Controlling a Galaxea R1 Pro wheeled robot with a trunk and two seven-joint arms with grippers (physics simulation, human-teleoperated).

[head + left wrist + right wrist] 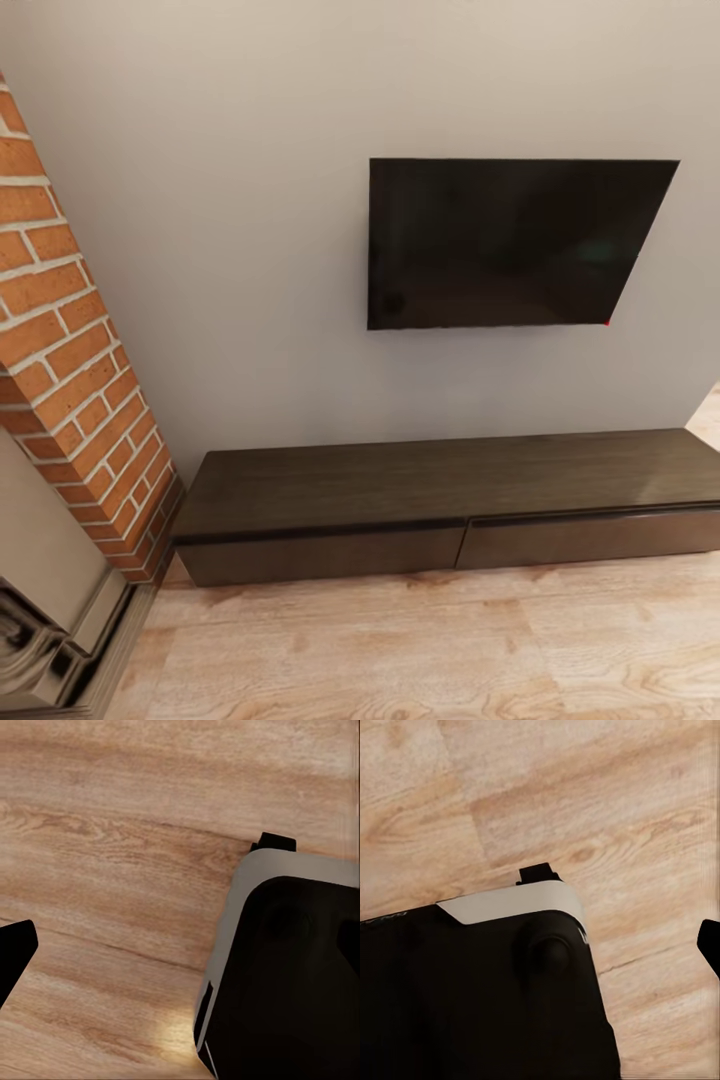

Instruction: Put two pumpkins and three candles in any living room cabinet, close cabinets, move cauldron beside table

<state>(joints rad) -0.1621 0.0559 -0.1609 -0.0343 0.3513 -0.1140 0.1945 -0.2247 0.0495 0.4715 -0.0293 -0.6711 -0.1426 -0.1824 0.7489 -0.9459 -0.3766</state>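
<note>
While you face the wall, note:
Cabinet (440,520): both drawers closed, below the TV (510,245).
Fingers: one dark tip (13,949) above wood floor (112,870), beside robot base (292,982); spread unclear.

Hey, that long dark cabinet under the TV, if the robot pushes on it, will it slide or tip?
Probably neither. The cabinet is long, low and sits flat on the wood floor against the wall, so tipping looks unlikely. Its handle-less fronts look smooth, perhaps slippery.
</note>
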